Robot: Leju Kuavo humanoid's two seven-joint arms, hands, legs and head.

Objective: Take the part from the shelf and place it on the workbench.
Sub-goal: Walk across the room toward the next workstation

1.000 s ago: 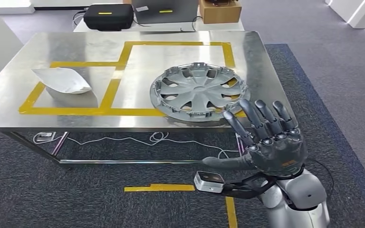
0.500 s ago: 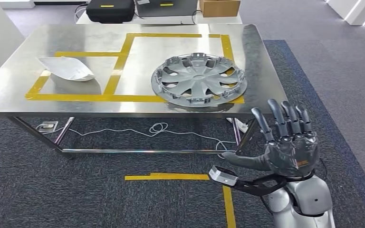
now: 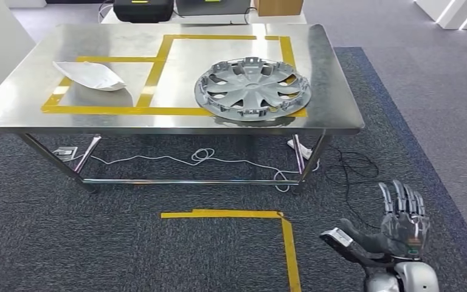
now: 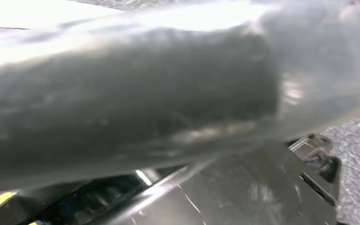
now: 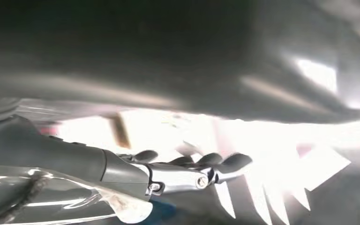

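- Looking down from the head view, we see the steel tabletop (image 3: 30, 97) marked with yellow tape (image 3: 121, 111) in two outlined boxes.
- Our part, the grey hubcap (image 3: 252, 88), lies flat on the tabletop inside the right-hand box, its near rim over the tape line.
- We see a white curved sheet (image 3: 91, 75) lying in the left-hand box, well apart from the hubcap.
- Our right hand (image 3: 404, 219) hangs low over the carpet, well apart from the tabletop, its fingers (image 3: 401, 196) spread and holding nothing.
- Our right wrist view adds those fingers side-on against bright glare.
- Our left wrist view is blurred; we cannot tell how the left hand stands.
- White cables (image 3: 200, 159) lie under the tabletop.
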